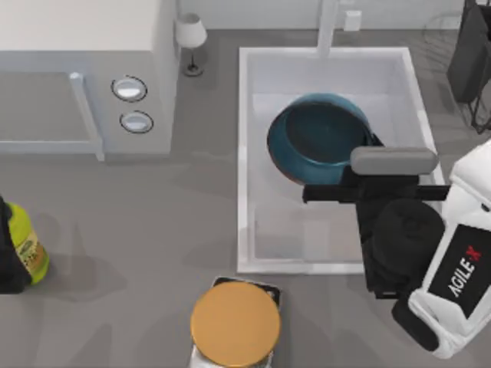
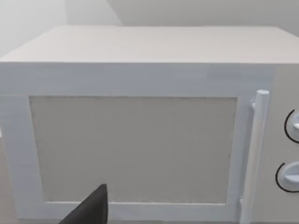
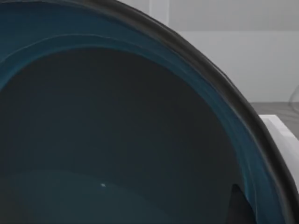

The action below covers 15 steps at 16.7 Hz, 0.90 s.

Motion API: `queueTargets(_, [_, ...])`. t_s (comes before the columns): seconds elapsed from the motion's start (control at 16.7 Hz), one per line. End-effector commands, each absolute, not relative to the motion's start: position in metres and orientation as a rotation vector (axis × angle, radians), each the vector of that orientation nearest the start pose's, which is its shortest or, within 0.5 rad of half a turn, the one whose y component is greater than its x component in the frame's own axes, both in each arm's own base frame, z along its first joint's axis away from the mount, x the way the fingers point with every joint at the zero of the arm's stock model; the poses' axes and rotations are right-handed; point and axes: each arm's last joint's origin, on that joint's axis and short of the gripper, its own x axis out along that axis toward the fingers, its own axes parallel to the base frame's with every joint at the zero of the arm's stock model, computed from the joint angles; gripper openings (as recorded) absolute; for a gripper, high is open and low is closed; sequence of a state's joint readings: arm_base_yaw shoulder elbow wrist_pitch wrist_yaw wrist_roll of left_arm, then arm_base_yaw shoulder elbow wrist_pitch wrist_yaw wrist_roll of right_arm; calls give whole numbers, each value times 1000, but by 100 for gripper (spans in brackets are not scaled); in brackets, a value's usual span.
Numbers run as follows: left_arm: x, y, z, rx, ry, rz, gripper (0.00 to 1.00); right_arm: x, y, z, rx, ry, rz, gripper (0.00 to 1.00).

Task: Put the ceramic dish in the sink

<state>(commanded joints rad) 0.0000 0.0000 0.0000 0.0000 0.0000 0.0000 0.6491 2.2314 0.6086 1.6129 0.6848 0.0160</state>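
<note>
over the sink, from the top view: right gripper reaching in from the basin's right side, ceramic dish just ahead of it, tilted, near rim tucked under the wrist and apparently pinched there. looks clear of the pale bottom, though cannot tell for certain. faucet post beyond the dish, well apart from the pincer. risk, as a judgement: letting go from a tilt could send the dish down on its edge, to rock, roll or knock the basin wall; swinging further forward could carry it toward the post. orange disc behind and off to the side, out of harm's way. left gripper parked at the table's left edge beside a yellow bottle. from the left wrist view: microwave-like box straight ahead of the left gripper, one dark finger tip showing, opening not to be judged, nothing seen in it. from the right wrist view: glossy teal inside of the dish pressed close against the pincer, a dark finger lying inside the wall near the rim, so seemingly closed on that rim; thin hold on a slick glaze, hence slip as the second hazard.
</note>
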Motion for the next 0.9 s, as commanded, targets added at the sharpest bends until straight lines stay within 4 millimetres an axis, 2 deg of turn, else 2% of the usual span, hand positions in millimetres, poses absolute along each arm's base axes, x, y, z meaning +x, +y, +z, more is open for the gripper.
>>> queueTargets(0.18, [106, -1, 160, 0, 0, 0, 100, 270, 184, 59, 0, 0, -10, 0])
queueTargets(0.9, [106, -1, 160, 0, 0, 0, 100, 270, 184, 59, 0, 0, -10, 90])
